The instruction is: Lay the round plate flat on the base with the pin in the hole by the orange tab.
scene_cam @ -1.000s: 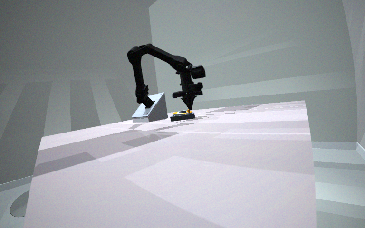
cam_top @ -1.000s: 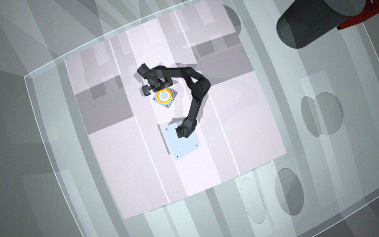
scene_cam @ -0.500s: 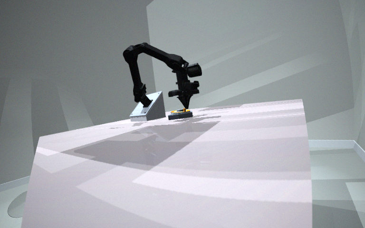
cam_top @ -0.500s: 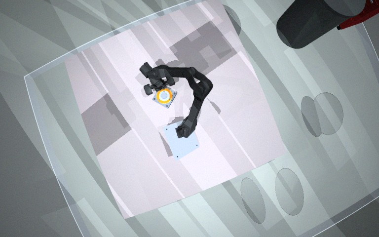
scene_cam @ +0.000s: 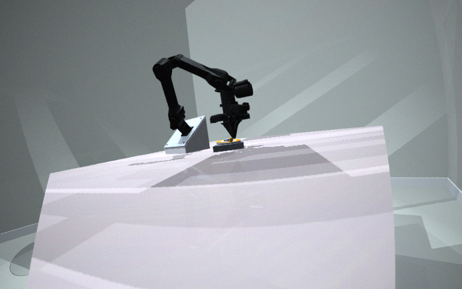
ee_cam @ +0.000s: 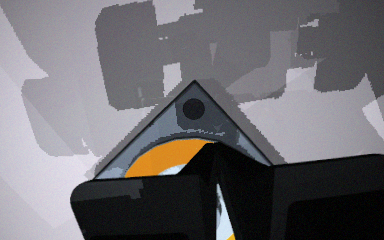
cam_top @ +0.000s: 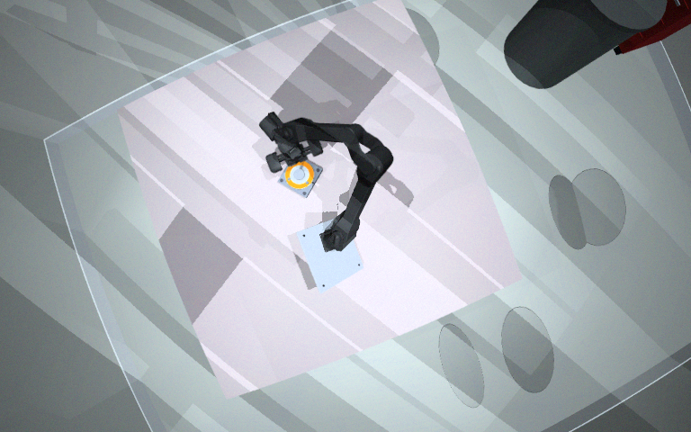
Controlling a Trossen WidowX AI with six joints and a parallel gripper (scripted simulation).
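The black six-joint arm (scene_cam: 177, 68) is arched high from its mount and bent downward, with its black parallel-jaw gripper (scene_cam: 232, 133) pointed straight down, fingers closed together on nothing.
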